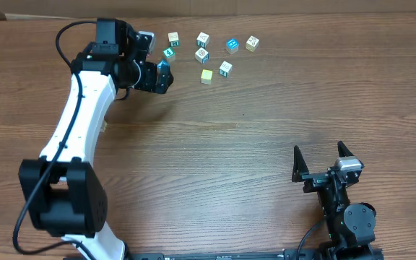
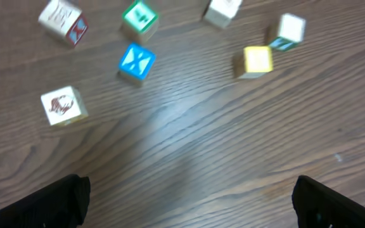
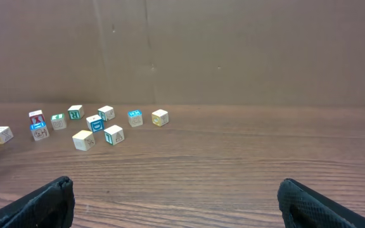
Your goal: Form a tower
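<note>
No tower yet: the cubes (image 1: 202, 55) just sit loose at the far side of the worktop (image 1: 230, 144). One blue cube (image 2: 135, 60) has an X-ish mark, other lettering's too blurry to read. On the left arm (image 1: 85, 101) the jaws gape empty right by them; the right arm (image 1: 345, 209) jaws gape empty too, near right.

Robotics lab: wood-grain table (image 1: 251, 137), cardboard wall (image 3: 233, 50).

You'll find the cubes (image 1: 202, 55) scattered on the far side of the table (image 1: 230, 144), your left gripper (image 1: 166, 76) just left of them, your right gripper (image 1: 319, 155) near right, well apart.
</note>
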Robot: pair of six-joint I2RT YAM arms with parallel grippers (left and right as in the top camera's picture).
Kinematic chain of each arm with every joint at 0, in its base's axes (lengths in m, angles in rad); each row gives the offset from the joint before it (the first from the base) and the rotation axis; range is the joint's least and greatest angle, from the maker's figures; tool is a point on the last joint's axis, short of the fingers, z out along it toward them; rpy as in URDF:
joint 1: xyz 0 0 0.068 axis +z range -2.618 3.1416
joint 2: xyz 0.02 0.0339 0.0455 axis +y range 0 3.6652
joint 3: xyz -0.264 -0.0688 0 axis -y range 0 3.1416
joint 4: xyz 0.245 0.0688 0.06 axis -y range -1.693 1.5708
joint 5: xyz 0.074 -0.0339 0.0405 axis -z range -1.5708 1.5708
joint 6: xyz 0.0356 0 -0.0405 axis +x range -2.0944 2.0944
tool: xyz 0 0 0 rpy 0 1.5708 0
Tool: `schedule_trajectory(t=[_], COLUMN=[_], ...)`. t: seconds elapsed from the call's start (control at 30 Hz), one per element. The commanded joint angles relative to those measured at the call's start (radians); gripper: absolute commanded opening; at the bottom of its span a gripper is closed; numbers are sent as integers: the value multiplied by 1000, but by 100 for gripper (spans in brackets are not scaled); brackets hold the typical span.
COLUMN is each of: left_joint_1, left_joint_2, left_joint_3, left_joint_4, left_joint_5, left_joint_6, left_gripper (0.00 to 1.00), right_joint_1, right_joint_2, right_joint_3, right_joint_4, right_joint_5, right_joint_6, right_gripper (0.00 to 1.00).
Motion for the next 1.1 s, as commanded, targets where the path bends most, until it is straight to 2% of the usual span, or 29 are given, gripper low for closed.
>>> schedule_trajectory(t=[0.0, 0.33, 1.07], left_joint_1=[-54, -150, -156], left_joint_2=[-117, -266, -439], left_joint_3=[7, 7, -26], left_joint_4=[0, 0, -14], left_joint_5=[15, 15, 15], left_joint_6=[-10, -10, -10], left_gripper=[100, 100, 100], right_joint_1=[-3, -3, -3], right_joint_2=[-2, -2, -1], right_joint_3=[-10, -10, -10], right_joint_4=[4, 4, 4], right_joint_5=[0, 0, 0], right_joint_6=[-1, -1, -1], right_gripper=[100, 100, 100])
